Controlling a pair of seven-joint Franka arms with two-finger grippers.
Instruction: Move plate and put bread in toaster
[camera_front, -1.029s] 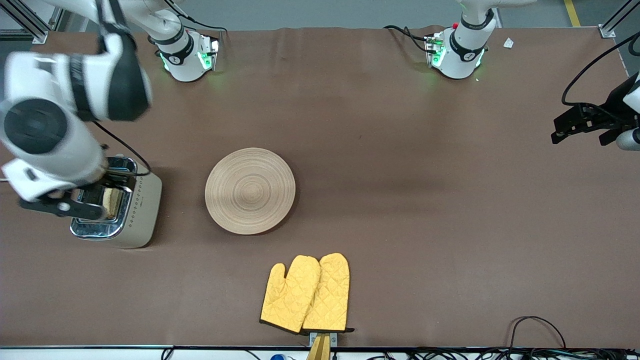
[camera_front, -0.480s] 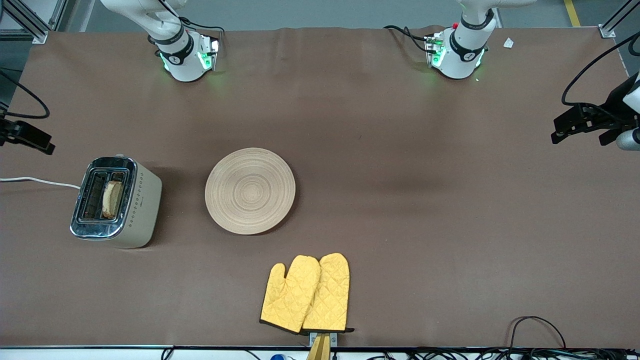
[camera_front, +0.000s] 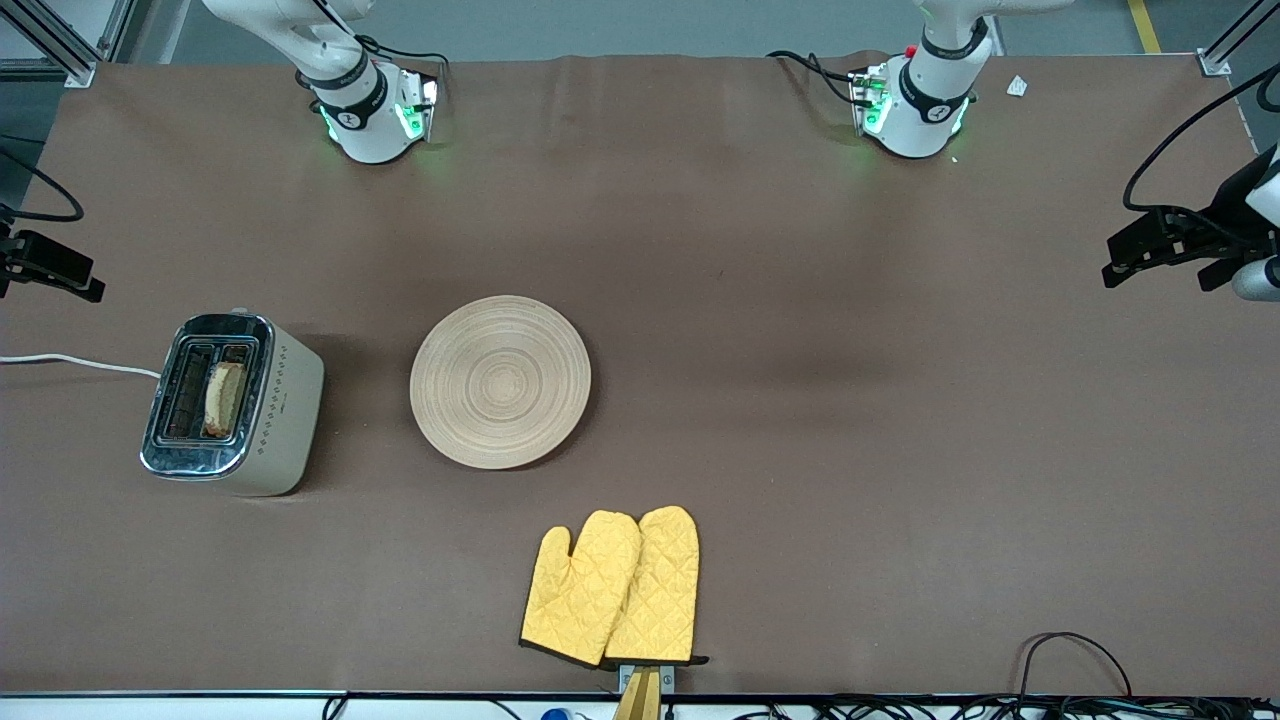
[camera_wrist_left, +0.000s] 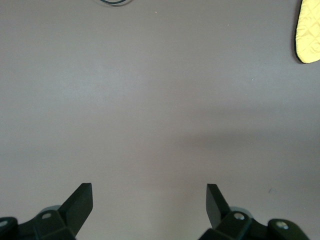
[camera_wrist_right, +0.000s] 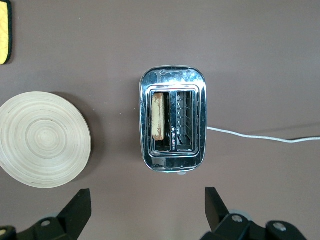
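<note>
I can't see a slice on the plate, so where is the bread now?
The bread stands in the toaster, in the slot closer to the plate, at the right arm's end of the table.

The brown bread (camera_front: 224, 398) is standing upright in the slot of the cream toaster (camera_front: 235, 405) nearer the empty wooden plate (camera_front: 500, 381), which is lying flat beside it.

A robotics lab: two white robot arm bases (camera_front: 372, 110) with green lights bolted on a brown-covered table (camera_front: 800, 400), aluminium frame posts (camera_front: 60, 50) and loose black cables (camera_front: 1070, 660) along its edges
</note>
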